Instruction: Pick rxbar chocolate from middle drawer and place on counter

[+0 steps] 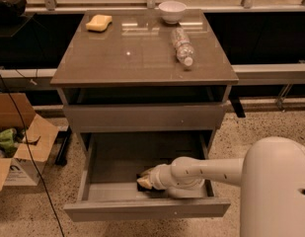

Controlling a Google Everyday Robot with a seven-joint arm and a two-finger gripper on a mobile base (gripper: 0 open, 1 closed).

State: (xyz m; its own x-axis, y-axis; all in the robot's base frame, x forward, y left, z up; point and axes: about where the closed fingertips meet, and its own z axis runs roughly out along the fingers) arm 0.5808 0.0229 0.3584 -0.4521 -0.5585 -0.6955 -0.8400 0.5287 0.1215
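The middle drawer is pulled open below the shut upper drawer front. My gripper reaches in from the right, low over the drawer floor near its front middle. A small black flat thing, the rxbar chocolate, lies right under the gripper's tip and is mostly hidden by it. I cannot tell if the bar is held. The counter is the glossy grey-brown top above.
On the counter lie a yellow sponge at the back left, a white bowl at the back and a water bottle on its side at the right. An open cardboard box and a black cable are on the floor at the left.
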